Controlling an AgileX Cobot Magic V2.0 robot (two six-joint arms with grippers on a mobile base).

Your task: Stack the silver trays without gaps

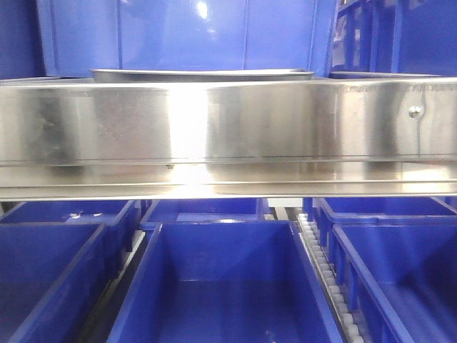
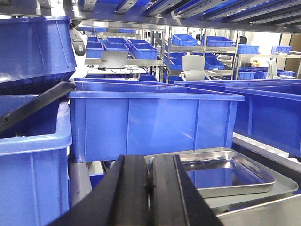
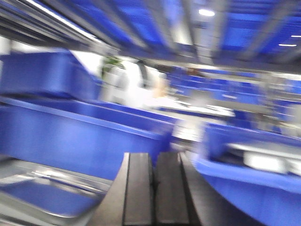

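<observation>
Biggest worry I'm seeing: the top tray (image 2: 225, 175) is sitting skewed inside the lower tray (image 2: 263, 194), its near rim looking lifted instead of nested flat, so if nobody's squaring it up it's probably ending up with a gap. Both are resting on the steel ledge in front of the big blue bin (image 2: 150, 123), and from the front view the rail (image 1: 228, 132) is hiding nearly everything, only a sliver of tray edge (image 1: 203, 73) poking above it, so judging the fit from there is going nowhere. Right wrist view is smearing badly, so a blind nudge could be shoving a tray (image 3: 42, 190) sideways. Left gripper (image 2: 150, 188): fingers pressed together, gripping nothing, not touching the trays. Right gripper (image 3: 154, 188): fingers looking closed too, nothing between them.
</observation>
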